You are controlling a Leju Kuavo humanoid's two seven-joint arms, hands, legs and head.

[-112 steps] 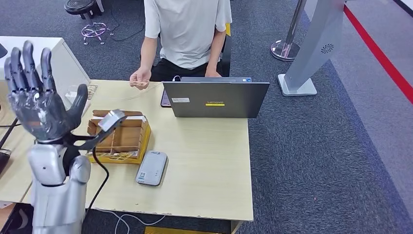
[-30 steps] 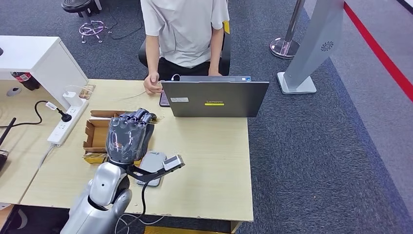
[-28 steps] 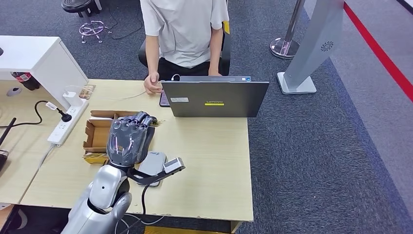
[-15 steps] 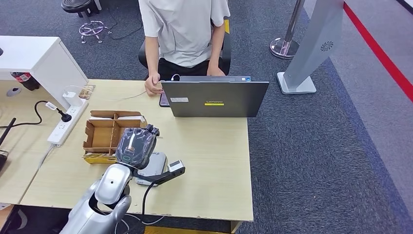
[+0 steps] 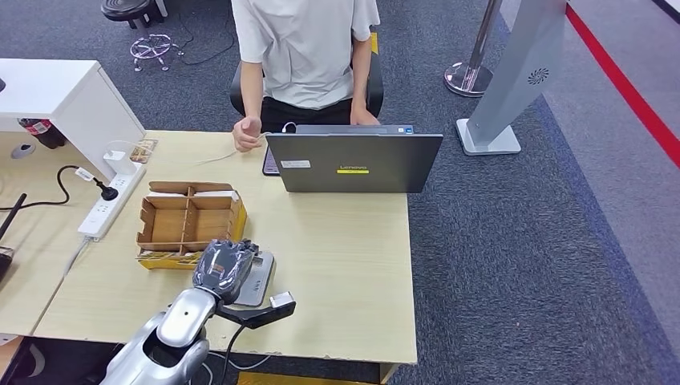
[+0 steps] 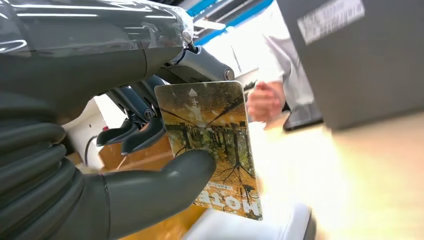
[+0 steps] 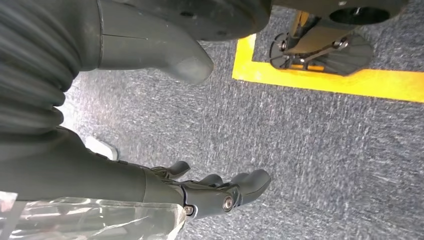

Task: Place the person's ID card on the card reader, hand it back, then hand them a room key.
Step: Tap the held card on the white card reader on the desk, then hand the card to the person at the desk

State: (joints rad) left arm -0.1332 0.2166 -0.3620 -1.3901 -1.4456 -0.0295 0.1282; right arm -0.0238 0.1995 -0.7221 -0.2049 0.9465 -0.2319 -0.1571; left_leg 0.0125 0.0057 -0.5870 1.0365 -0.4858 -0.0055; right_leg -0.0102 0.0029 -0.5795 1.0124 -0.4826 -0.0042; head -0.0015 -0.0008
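1. My left hand pinched the room key between thumb and fingers, just above the grey card reader.
2. My right hand hung over carpet, fingers apart, holding nothing.
3. Wooden bench carried a cardboard box and a laptop; a person sat behind it.

Head view high over table, wrist views close, right perhaps floorward
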